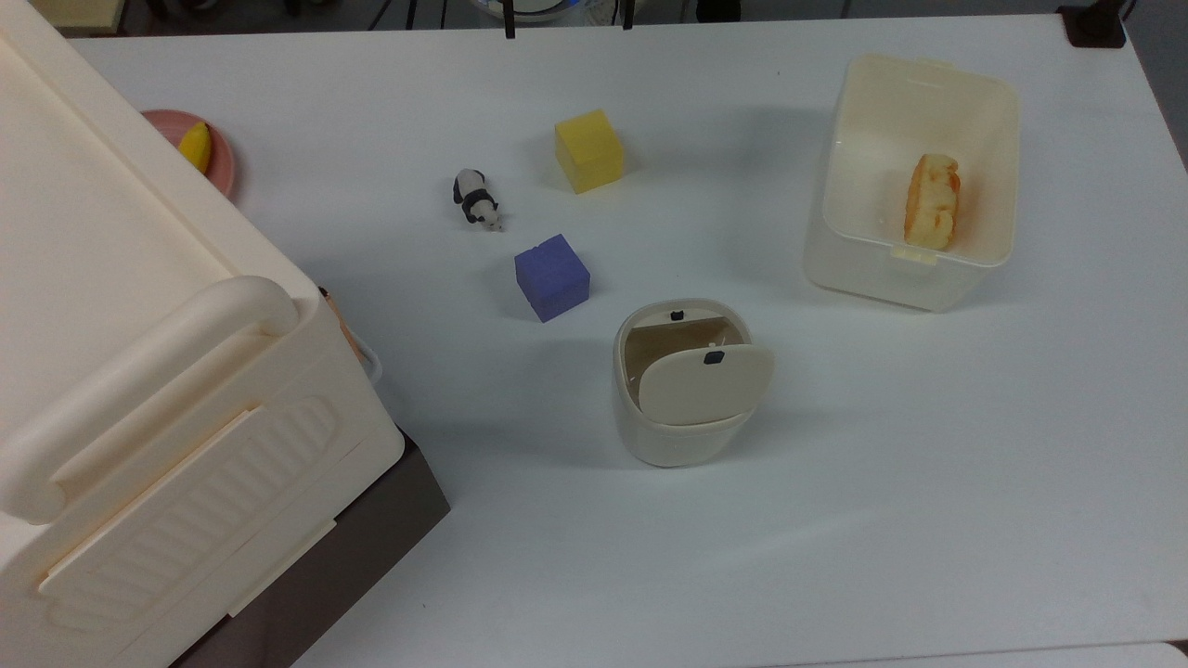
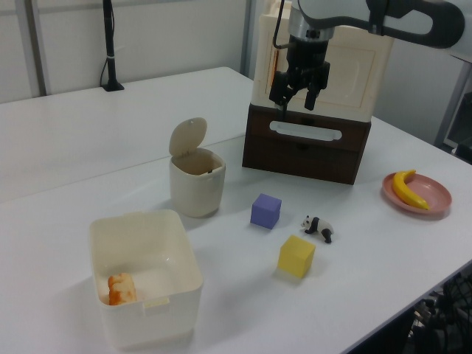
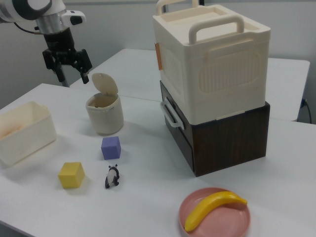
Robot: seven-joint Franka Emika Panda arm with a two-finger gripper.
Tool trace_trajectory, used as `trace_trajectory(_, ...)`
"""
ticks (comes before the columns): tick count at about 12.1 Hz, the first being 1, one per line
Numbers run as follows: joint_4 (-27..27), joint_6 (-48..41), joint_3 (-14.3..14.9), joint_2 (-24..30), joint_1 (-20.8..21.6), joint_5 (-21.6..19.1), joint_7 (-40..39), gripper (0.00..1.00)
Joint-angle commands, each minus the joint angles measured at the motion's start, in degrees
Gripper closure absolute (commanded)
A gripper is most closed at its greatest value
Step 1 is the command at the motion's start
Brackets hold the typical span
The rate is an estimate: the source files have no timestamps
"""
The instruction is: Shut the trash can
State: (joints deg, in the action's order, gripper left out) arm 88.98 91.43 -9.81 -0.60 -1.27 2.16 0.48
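Hovering with its fingers spread and holding nothing, my gripper (image 2: pixel 297 91) hangs in the air, the trash can (image 2: pixel 197 183) on the table (image 2: pixel 88 140) with its lid (image 2: pixel 187 136) up. I read no writing on anything. In the top view I see bread (image 1: pixel 933 200) inside the tub (image 1: pixel 905 269); the right view shows it faintly.
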Motion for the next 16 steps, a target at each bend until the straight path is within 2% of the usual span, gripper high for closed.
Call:
trace_trajectory(1,1.98,1.64,0.32,1.48,-0.14,-0.93,-1.09,0.00)
trace_trajectory(16,1.63,1.74,0.32,1.48,0.04,0.03,-1.53,0.00)
